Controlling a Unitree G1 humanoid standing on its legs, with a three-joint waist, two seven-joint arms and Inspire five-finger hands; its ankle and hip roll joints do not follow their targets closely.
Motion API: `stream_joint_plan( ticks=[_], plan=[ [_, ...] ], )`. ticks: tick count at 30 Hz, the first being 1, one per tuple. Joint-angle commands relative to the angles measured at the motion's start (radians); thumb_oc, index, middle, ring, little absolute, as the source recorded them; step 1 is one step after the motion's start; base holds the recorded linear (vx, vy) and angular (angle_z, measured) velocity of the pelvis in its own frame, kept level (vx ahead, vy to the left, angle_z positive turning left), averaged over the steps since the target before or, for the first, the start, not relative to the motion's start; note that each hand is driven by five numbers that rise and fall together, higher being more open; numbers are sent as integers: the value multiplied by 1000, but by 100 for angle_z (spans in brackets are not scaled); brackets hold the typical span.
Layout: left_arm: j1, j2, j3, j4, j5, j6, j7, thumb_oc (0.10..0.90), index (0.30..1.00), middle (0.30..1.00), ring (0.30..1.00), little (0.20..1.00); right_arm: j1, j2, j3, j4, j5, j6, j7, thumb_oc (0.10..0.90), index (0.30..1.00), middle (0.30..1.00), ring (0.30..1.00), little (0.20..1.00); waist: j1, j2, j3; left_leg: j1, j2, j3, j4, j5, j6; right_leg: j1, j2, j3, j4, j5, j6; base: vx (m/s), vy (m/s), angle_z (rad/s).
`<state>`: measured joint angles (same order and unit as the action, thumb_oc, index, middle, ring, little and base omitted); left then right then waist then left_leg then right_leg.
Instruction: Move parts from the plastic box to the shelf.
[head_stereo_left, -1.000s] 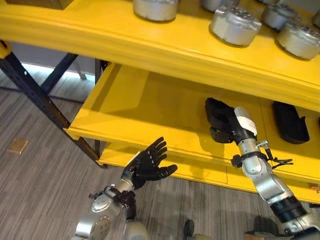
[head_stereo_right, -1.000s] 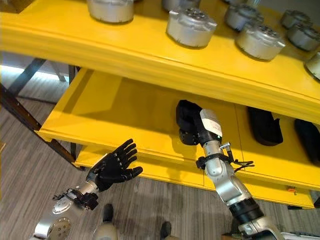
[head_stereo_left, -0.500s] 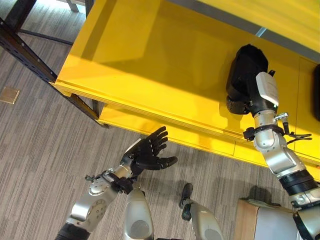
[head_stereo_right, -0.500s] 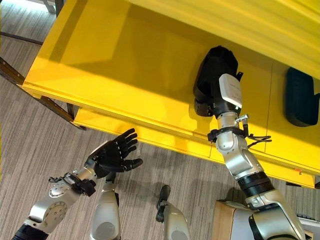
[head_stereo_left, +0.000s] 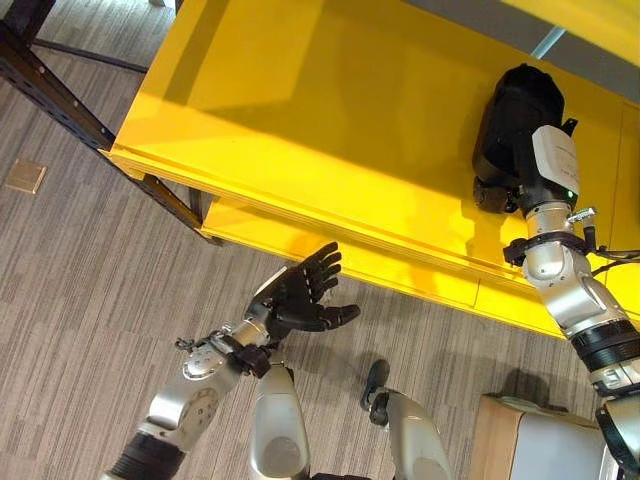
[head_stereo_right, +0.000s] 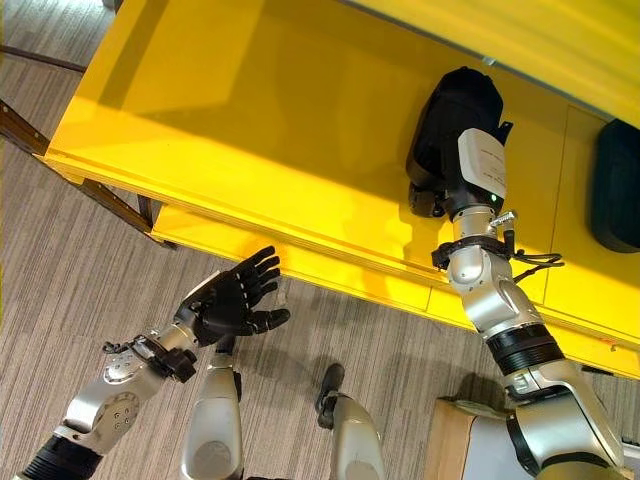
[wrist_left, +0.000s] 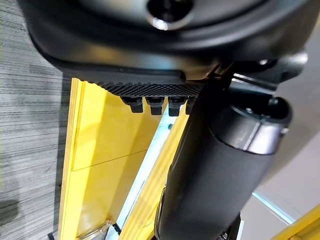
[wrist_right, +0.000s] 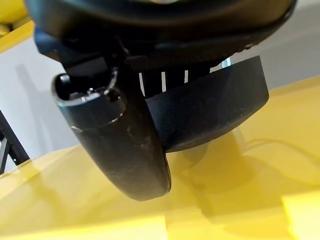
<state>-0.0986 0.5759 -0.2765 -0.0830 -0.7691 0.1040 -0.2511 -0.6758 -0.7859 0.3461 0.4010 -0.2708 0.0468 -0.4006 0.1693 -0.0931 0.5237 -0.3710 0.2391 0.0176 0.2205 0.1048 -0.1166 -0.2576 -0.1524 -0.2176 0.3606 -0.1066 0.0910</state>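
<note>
One black part (head_stereo_left: 515, 120) is held just above the shelf (head_stereo_left: 330, 150), right hand (head_stereo_right: 447, 180) curled around it; left hand (head_stereo_left: 300, 300) spreads its fingers over the floor (head_stereo_left: 80, 280).

In my right hand (head_stereo_left: 520, 150) I hold a black, rounded, matte part (head_stereo_left: 512, 118) against the yellow shelf board (head_stereo_left: 330, 130), upper right of the frame. Seen from my wrist, the part is a dark curved piece (wrist_right: 210, 107) with its lower edge just above the glossy yellow surface.

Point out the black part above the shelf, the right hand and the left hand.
black part (head_stereo_left: 515, 105), left eye view, its top.
right hand (wrist_right: 135, 145), right wrist view, its thumb.
left hand (head_stereo_left: 295, 300), left eye view, its palm.
</note>
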Motion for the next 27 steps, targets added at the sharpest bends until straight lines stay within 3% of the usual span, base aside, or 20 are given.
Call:
stream_joint_plan(
  ticks=[1,18,22,27],
  plan=[
    [-16,-16,4,-105,7,-104,-44,900,1000,1000,1000,1000,-117,-107,-6,3,-20,-16,-40,400,300,300,300,300,-10,-5,-25,17,-58,33,57,-77,55,-27,88,4,104,-39,-82,-15,-61,-4],
    [-20,-24,0,-75,-4,-127,-62,900,1000,1000,1000,1000,-143,-159,19,46,-32,-27,-38,400,300,300,300,300,-27,11,-14,-7,-46,34,68,-68,49,-79,93,16,152,-56,-88,-5,-11,-1],
    [-22,-18,-10,-72,34,-183,-48,900,1000,1000,1000,1000,-162,-170,22,66,-35,-38,-34,400,300,300,300,300,-31,21,-14,-5,-46,38,67,-68,49,-86,90,20,160,-59,-88,0,0,0],
    [-36,-20,-1,-68,22,-202,-18,900,1000,1000,1000,1000,-179,-180,28,68,-42,-32,-24,400,300,300,300,300,-39,33,-14,-6,-48,40,66,-67,46,-100,85,25,170,-64,-88,0,0,0]
  ],
)
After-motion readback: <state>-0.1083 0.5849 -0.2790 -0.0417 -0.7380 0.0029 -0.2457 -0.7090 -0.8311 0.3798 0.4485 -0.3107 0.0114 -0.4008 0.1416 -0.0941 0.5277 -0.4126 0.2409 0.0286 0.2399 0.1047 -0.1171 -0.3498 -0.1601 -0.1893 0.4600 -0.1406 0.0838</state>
